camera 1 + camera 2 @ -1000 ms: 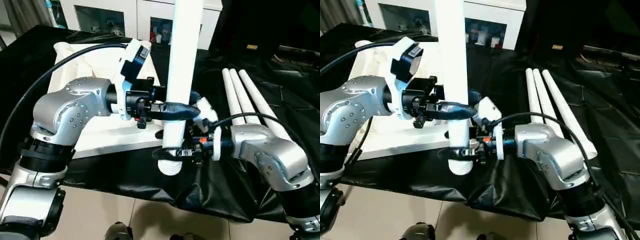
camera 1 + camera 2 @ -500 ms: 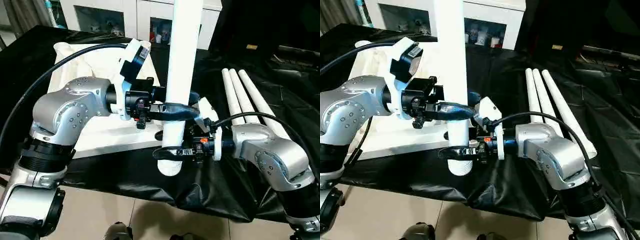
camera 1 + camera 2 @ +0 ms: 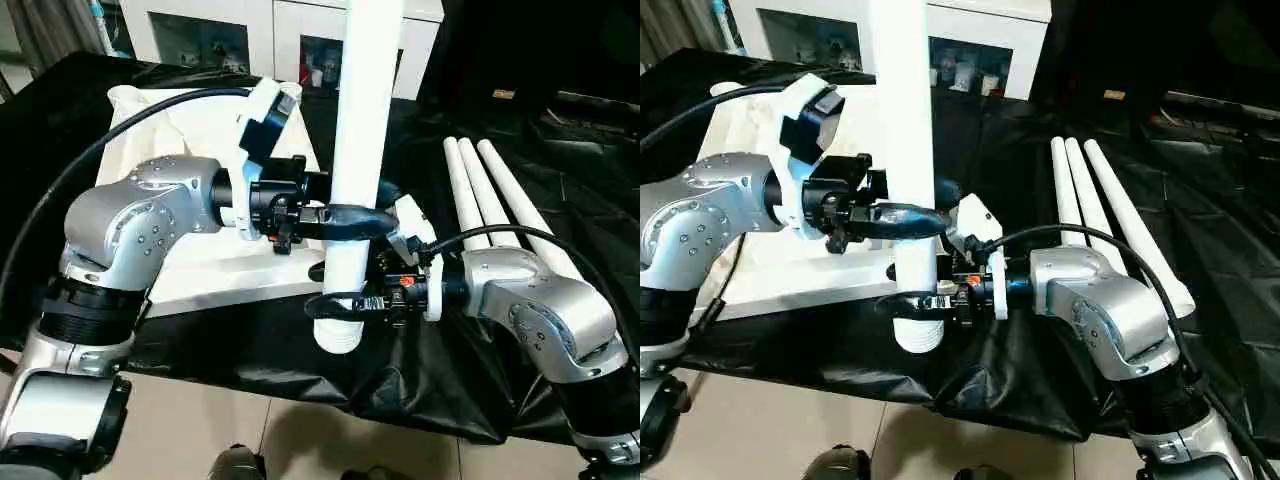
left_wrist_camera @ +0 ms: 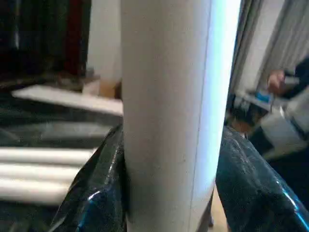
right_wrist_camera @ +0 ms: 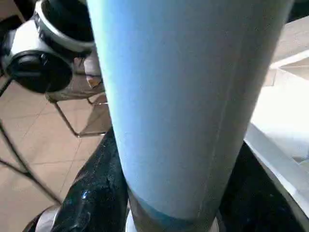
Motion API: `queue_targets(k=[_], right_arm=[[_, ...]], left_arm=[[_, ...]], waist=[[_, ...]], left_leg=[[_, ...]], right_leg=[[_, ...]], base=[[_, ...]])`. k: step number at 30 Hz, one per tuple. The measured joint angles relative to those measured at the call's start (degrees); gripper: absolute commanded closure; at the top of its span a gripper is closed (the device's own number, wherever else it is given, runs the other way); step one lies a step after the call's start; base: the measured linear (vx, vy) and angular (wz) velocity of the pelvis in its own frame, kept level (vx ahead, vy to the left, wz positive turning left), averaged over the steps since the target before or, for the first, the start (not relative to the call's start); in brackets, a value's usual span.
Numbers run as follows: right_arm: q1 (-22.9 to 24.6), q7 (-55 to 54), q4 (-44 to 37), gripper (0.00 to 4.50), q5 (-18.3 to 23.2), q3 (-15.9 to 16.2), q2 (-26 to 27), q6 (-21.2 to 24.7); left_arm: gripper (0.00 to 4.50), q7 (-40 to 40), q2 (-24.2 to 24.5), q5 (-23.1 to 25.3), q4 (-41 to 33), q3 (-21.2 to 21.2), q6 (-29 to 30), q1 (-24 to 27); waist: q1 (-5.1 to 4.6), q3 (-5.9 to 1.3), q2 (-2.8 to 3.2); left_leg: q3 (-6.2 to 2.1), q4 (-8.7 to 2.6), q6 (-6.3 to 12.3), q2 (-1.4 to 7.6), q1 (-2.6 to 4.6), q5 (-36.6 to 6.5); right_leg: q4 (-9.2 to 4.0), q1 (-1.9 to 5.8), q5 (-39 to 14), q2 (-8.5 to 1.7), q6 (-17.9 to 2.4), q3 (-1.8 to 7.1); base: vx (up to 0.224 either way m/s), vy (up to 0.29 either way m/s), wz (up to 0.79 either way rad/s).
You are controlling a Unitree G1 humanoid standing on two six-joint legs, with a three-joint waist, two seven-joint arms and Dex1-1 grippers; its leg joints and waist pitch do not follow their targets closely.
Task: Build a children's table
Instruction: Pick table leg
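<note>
A white table leg stands upright in front of me, its threaded end hanging just past the table's front edge. My left gripper is shut on the leg at mid-height, one black finger pressed to each side of the tube. My right gripper is shut on the same leg lower down, just above the threaded end, its fingers hugging the tube. The white tabletop lies behind my left arm. Three more legs lie side by side at the right.
A black cloth covers the work table and drapes over its front edge, with tiled floor below. A black cable arcs over my left arm. A white cabinet stands at the back.
Hardly anything differs: the leg stays upright in both grippers, and my right forearm has shifted only slightly.
</note>
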Motion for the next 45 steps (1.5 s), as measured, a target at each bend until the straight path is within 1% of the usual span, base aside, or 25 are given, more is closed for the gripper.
queue_targets(k=[3,5,6,7,9,10,11,12,14,16,17,18,19,20,21,23,25,28,30,33,36,38,41,44,45], right_arm=[[0.1,-2.1,0.1,2.63,0.0,-1.2,1.3,-0.3],[0.1,-3.2,-0.2,2.63,0.6,-2.5,2.1,-0.5],[0.3,-4.0,-0.5,2.64,1.0,-3.4,2.8,-0.5],[0.7,-4.8,-0.6,2.64,1.6,-4.2,3.3,-0.5],[1.9,-6.6,-0.6,2.64,1.9,-6.0,3.7,-0.5],[2.7,-7.2,-0.7,2.64,1.9,-6.6,3.7,-0.5],[3.3,-8.0,-0.9,2.64,1.9,-7.0,3.7,-0.5],[4.1,-9.0,-1.9,2.64,2.0,-7.4,3.9,-0.5],[4.6,-10.6,-3.2,2.64,2.2,-8.3,4.3,-0.5],[5.3,-14.6,-5.7,2.64,2.1,-10.6,5.8,-0.5],[5.4,-15.8,-6.5,2.64,2.0,-11.5,5.9,-0.5],[5.3,-18.4,-6.7,2.64,0.1,-11.8,5.9,-1.1],[5.6,-20.5,-6.6,2.64,-2.2,-11.8,5.9,-2.0],[5.9,-22.2,-6.2,2.64,-4.4,-11.6,5.8,-2.8],[6.5,-24.7,-4.8,2.64,-7.8,-10.6,6.1,-4.8],[7.6,-28.2,-2.6,2.64,-12.4,-8.9,7.0,-8.7],[8.6,-31.4,-0.4,2.64,-16.3,-6.7,7.9,-11.2],[10.7,-34.6,2.0,2.64,-18.3,-5.6,9.3,-11.8],[13.1,-35.7,2.3,2.64,-17.5,-6.6,11.1,-11.9],[14.2,-37.0,2.0,2.64,-15.9,-7.7,14.0,-11.7],[14.4,-36.7,1.9,2.64,-16.0,-7.6,13.9,-11.9],[14.5,-36.7,1.8,2.64,-16.2,-7.5,13.8,-12.2],[14.7,-37.0,1.8,2.64,-16.5,-7.4,13.9,-12.8],[14.7,-37.0,1.8,2.64,-16.5,-7.4,13.9,-13.4],[14.7,-37.2,1.7,2.64,-16.5,-7.4,14.0,-13.4]], left_arm=[[1.56,5.5,-4.7,-5.2,-0.1,5.5,-0.2,0.5],[1.56,9.4,-7.4,-10.0,-0.3,8.9,-0.2,2.2],[1.56,12.2,-9.7,-13.3,-0.6,11.1,-0.4,3.8],[1.56,14.0,-11.5,-15.6,-1.1,12.7,-0.8,5.0],[1.56,17.2,-12.6,-19.7,-2.9,15.3,-1.7,7.2],[1.56,18.2,-12.4,-20.7,-3.5,16.5,-1.9,8.0],[1.56,19.1,-12.0,-20.6,-4.4,17.7,-2.1,8.9],[1.56,19.6,-11.0,-19.5,-5.7,18.6,-2.2,10.4],[1.56,20.3,-9.5,-15.9,-7.2,19.0,-2.3,12.6],[1.56,24.8,-5.7,-6.2,-9.3,17.3,-3.8,16.6],[1.56,26.7,-4.6,-2.6,-9.0,16.8,-4.3,18.0],[1.56,29.5,-2.4,2.8,-9.5,15.0,-6.3,20.4],[1.56,31.1,-0.6,6.4,-9.7,13.2,-7.6,22.4],[1.56,32.4,0.1,8.9,-9.9,12.3,-8.8,24.0],[1.56,34.2,0.5,11.6,-10.3,10.9,-10.3,25.7],[1.56,37.2,-0.2,15.2,-11.2,9.4,-12.4,27.4],[1.56,40.8,-2.3,19.3,-12.1,8.8,-15.4,28.5],[1.56,44.8,-4.0,24.6,-12.7,7.4,-18.3,31.3],[1.56,48.4,-5.7,28.3,-12.7,6.6,-20.0,33.1],[1.56,51.1,-6.3,31.3,-12.5,4.0,-22.1,33.7],[1.56,51.6,-6.8,32.8,-13.1,1.5,-24.3,34.6],[1.56,51.6,-7.4,32.9,-13.1,1.1,-24.5,34.8],[1.56,51.5,-8.2,33.1,-13.5,1.1,-25.2,35.0],[1.56,51.5,-9.4,33.1,-13.8,1.2,-25.6,35.2],[1.56,51.6,-9.4,33.5,-13.9,1.2,-26.0,35.6]], waist=[[0.06,-0.1,0.23],[0.08,-0.23,0.43],[0.11,-0.32,0.57],[0.18,-0.36,0.62],[0.43,-0.42,0.72],[0.53,-0.52,0.86],[0.55,-0.66,1.05],[0.55,-0.81,1.29],[0.58,-0.9,1.42],[0.5,-0.96,1.49],[0.44,-0.96,1.51],[0.44,-0.99,1.47],[0.34,-1.03,1.48],[0.18,-1.02,1.48],[0.23,-1.03,1.44],[0.4,-1.03,1.44],[0.32,-1.05,1.42],[-0.15,-1.06,1.41],[-0.28,-1.07,1.38],[-0.47,-1.07,1.38],[-0.68,-1.07,1.39],[-0.78,-1.06,1.37],[-1.24,-1.04,1.39],[-1.62,-1.0,1.41],[-1.68,-0.98,1.4]], left_leg=[[0.0,0.12,0.01,0.02,-0.01,0.0],[0.0,0.15,0.03,0.03,0.01,0.0],[0.0,0.17,0.03,0.04,0.0,0.0],[-0.01,0.19,0.03,0.04,-0.01,0.0],[0.0,0.21,0.02,0.12,-0.02,0.0],[-0.01,0.23,0.02,0.14,-0.01,0.0],[-0.01,0.24,0.02,0.15,-0.02,0.0],[0.0,0.25,0.03,0.14,0.0,0.0],[0.0,0.23,0.02,0.15,0.03,0.0],[-0.01,0.2,0.0,0.18,0.11,0.0],[-0.01,0.2,0.0,0.17,0.1,0.0],[-0.01,0.18,-0.01,0.18,0.11,0.0],[-0.01,0.19,-0.04,0.17,0.19,0.0],[-0.01,0.19,-0.04,0.15,0.16,0.0],[-0.01,0.18,-0.04,0.15,0.13,0.0],[0.01,0.2,-0.04,0.15,0.08,0.0],[0.02,0.19,-0.04,0.14,0.09,0.0],[0.02,0.18,-0.04,0.15,0.12,0.0],[0.02,0.13,-0.04,0.16,0.12,0.0],[0.02,0.1,-0.03,0.15,0.12,0.0],[0.02,0.1,-0.03,0.15,0.12,0.0],[0.02,0.09,-0.03,0.15,0.11,0.0],[0.02,0.06,-0.03,0.14,0.11,0.0],[0.02,-0.19,-0.04,0.11,0.35,0.0],[0.04,-0.42,-0.04,0.1,0.54,0.0]], right_leg=[[0.01,0.06,0.0,0.0,0.0,-0.01],[0.01,0.08,0.0,0.0,0.0,-0.02],[0.02,0.09,0.0,0.0,0.0,-0.02],[0.03,0.09,0.0,0.0,0.0,-0.03],[0.04,0.09,0.0,0.03,0.0,-0.09],[0.04,0.1,0.0,0.04,0.0,-0.09],[0.04,0.1,0.0,0.05,0.0,-0.09],[0.03,0.11,0.0,0.05,0.0,-0.07],[0.04,0.12,0.0,0.05,0.0,-0.08],[0.05,0.15,0.0,0.08,0.0,-0.08],[0.04,0.14,0.0,0.08,0.1,-0.07],[0.01,0.15,0.0,0.08,0.3,-0.07],[0.0,0.21,0.0,0.08,0.4,-0.05],[-0.03,0.21,0.0,0.07,0.5,-0.04],[-0.08,0.22,0.0,0.07,0.5,-0.05],[-0.09,0.23,0.0,0.05,0.5,-0.04],[-0.09,0.26,0.0,0.03,0.5,-0.03],[-0.08,0.29,0.0,0.03,0.5,-0.04],[-0.1,0.28,0.0,0.05,0.5,-0.04],[-0.11,0.25,0.0,0.05,0.5,-0.04],[-0.17,0.26,0.0,0.05,0.5,-0.03],[-0.2,0.27,0.0,0.05,0.5,-0.04],[-0.22,0.26,0.0,0.05,0.5,-0.03],[-0.51,0.45,0.0,0.06,0.6,-0.04],[-0.73,0.61,0.0,0.09,0.6,-0.04]], base=[[0.0,0.0,0.0],[0.0,0.0,0.0],[0.0,0.0,0.0],[0.0,0.0,0.0],[0.0,0.0,0.0],[0.0,0.0,0.0],[0.0,0.0,0.0],[0.0,0.0,0.0],[0.0,0.0,0.0],[0.0,0.0,0.0],[0.0,0.0,0.0],[0.0,0.0,0.0],[0.0,0.0,0.0],[0.0,0.0,0.0],[0.0,0.0,0.0],[0.0,0.0,0.0],[0.0,0.0,0.0],[0.0,0.0,0.0],[0.0,0.0,0.0],[0.0,0.0,0.0],[0.0,0.0,0.0],[0.0,0.0,0.0],[0.0,0.0,0.0],[0.0,0.0,0.0],[0.0,0.0,0.0]])
